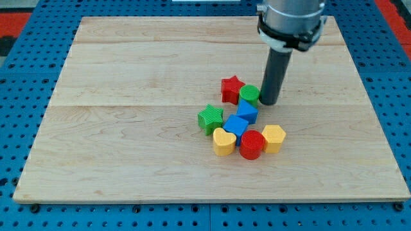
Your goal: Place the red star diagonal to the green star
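Note:
The red star [232, 88] lies near the board's middle, touching a green round block [250, 95] on its right. The green star [210, 119] lies below and to the left of the red star, a small gap apart. My tip [268, 102] rests on the board just right of the green round block, touching or nearly touching it, and right of the red star.
Two blue blocks [247, 111] [236, 126] run diagonally between the green round block and a yellow heart [223, 142]. A red round block [252, 144] and a yellow block [273, 138] sit at the cluster's bottom right. The wooden board [128, 96] lies on a blue pegboard.

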